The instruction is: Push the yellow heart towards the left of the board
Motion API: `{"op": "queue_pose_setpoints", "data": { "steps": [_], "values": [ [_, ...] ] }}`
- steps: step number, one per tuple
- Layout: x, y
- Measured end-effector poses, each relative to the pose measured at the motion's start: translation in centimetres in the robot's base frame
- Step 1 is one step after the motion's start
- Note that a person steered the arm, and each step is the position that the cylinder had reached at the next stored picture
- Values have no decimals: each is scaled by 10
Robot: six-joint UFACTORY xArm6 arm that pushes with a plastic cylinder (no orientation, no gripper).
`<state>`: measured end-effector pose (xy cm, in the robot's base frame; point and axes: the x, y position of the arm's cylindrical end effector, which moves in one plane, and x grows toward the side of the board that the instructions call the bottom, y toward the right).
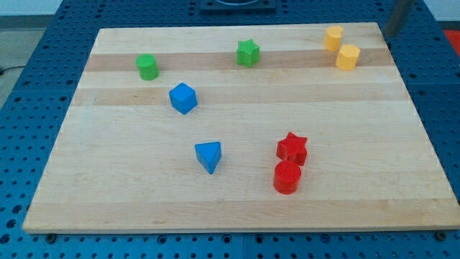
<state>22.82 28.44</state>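
A red cylinder (287, 177) is seen nearest, touching a red star (292, 147). The yellow heart (348, 57) lies top right, near my tip (389, 32), no contact shown.

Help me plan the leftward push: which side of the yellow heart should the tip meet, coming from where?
Its right-facing side, approached from the view's right: the yellow heart, seemingly the upper of the two yellow blocks, must travel left. My tip sits further right, apart from it. Come in level, probably missing the other yellow block just below-right.
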Motion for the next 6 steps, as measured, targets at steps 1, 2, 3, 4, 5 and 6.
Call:
{"op": "queue_pose_setpoints", "data": {
  "steps": [1, 2, 3, 4, 5, 6],
  "values": [
    [16, -50],
    [20, -106],
    [9, -127],
    [-37, -101],
    [-8, -177],
    [19, -178]
  ]
}}
